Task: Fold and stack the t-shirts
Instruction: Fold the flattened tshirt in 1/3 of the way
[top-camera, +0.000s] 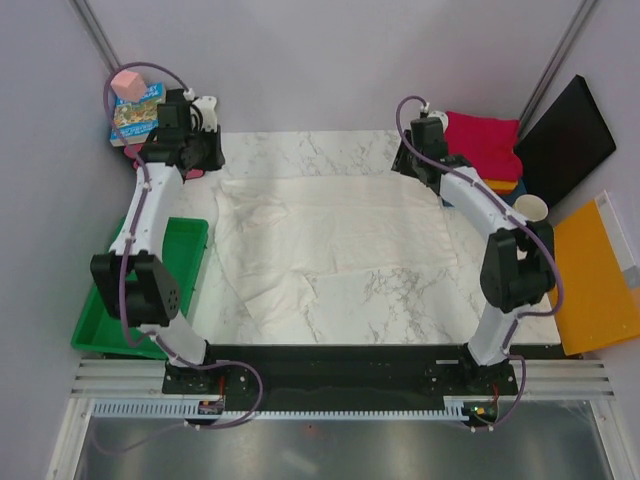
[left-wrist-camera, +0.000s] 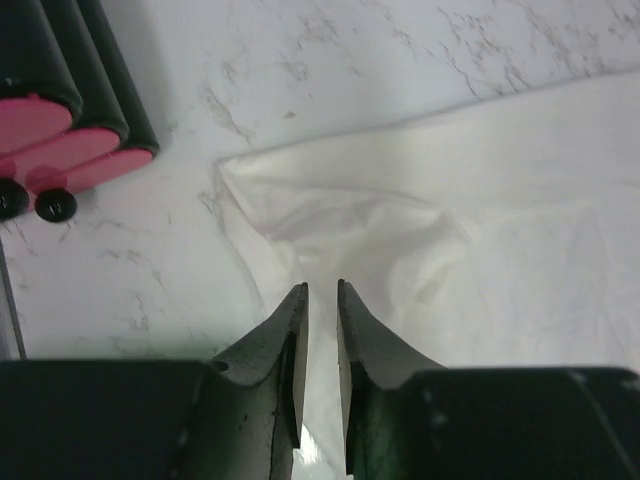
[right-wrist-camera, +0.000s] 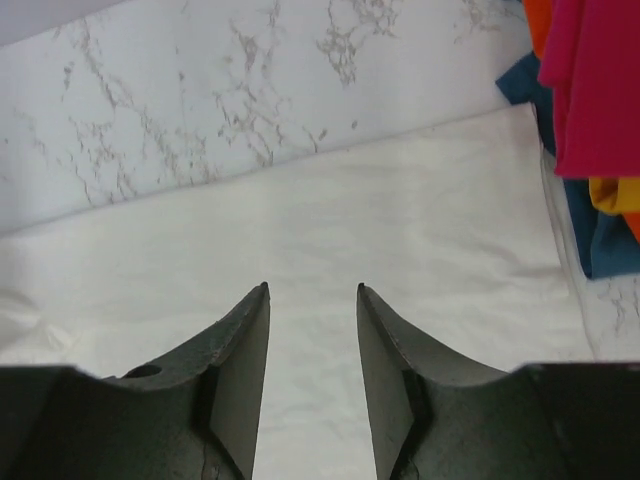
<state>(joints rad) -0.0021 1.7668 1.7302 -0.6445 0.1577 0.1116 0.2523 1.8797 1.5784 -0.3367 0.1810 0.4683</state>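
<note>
The large off-white t-shirt (top-camera: 330, 245) lies spread and wrinkled on the marble table (top-camera: 400, 300). My left gripper (top-camera: 205, 165) is at its back left corner. In the left wrist view the jaws (left-wrist-camera: 322, 290) stand almost together with nothing between them, and the shirt lies well below the tips. My right gripper (top-camera: 412, 165) is at the shirt's back right edge, open and empty well above the cloth (right-wrist-camera: 312, 288). Folded magenta (top-camera: 485, 135), orange (top-camera: 503, 186) and dark blue tees sit stacked at the back right; they also show in the right wrist view (right-wrist-camera: 600, 90).
A green bin (top-camera: 150, 290) stands off the table's left edge. A colourful box (top-camera: 135, 112) is at the back left. A cup (top-camera: 531, 208), a black panel (top-camera: 565, 140) and an orange-yellow board (top-camera: 595, 285) are on the right. Pink-fronted black drawers stand near the left gripper.
</note>
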